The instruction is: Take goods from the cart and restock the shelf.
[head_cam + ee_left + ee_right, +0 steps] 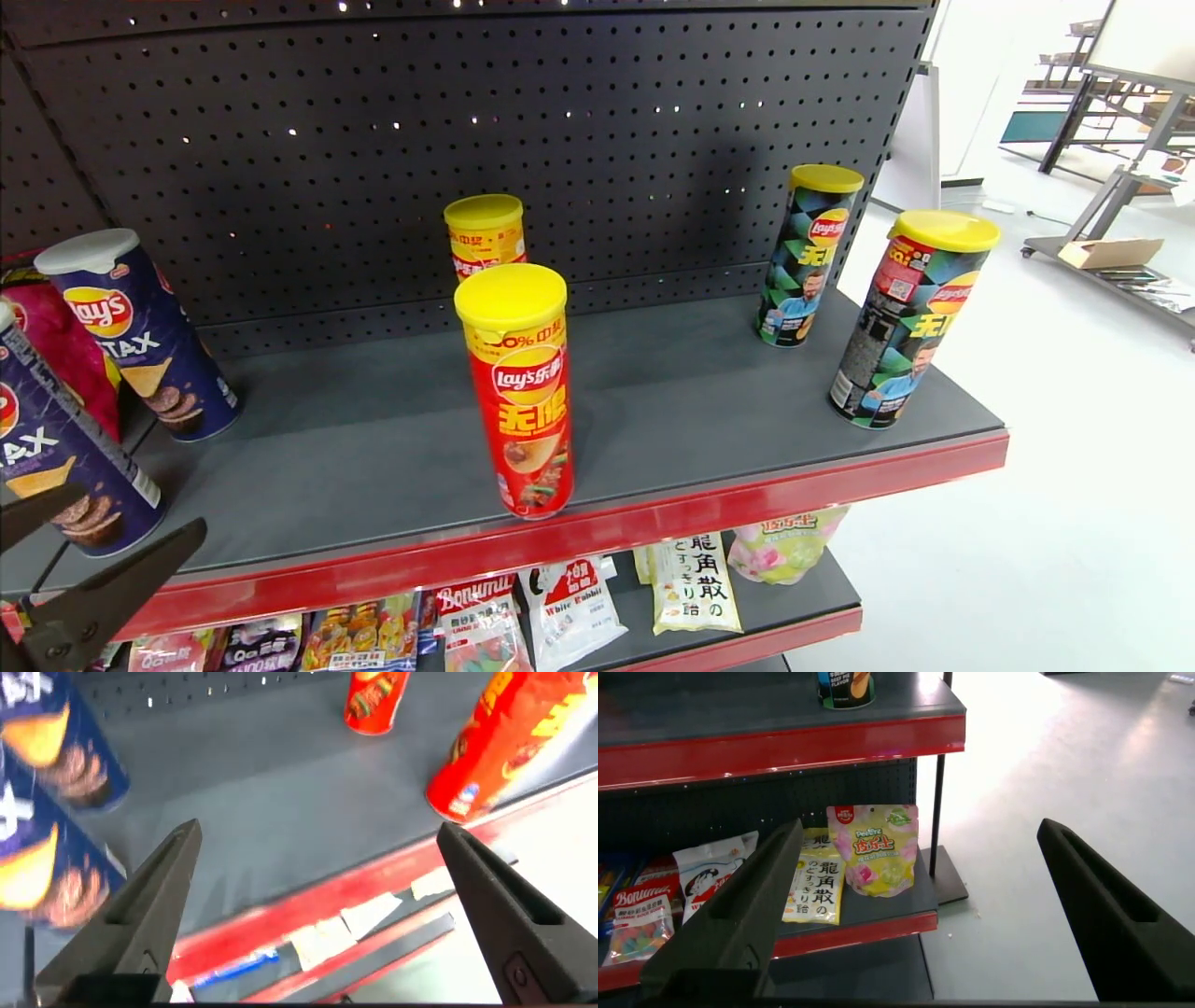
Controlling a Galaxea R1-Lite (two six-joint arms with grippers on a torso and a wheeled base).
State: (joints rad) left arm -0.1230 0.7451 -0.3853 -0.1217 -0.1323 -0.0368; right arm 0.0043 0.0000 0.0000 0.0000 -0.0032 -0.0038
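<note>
The left end effector (pixel 318 829) is hovering wide open and empty at the shelf's (pixel 373 439) front left edge, near two blue cans (pixel 140 336) — a red can (pixel 527 392) is standing upright mid-shelf, just behind the red lip. The right end effector (pixel 920 826) is gaping wide too, holding nothing, facing the candy bags (pixel 873 849) on the lower shelf.

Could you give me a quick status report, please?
Left hand open, empty, at shelf edge. Right hand open, empty. Six chip cans standing on shelf. Nothing in the way.
</note>
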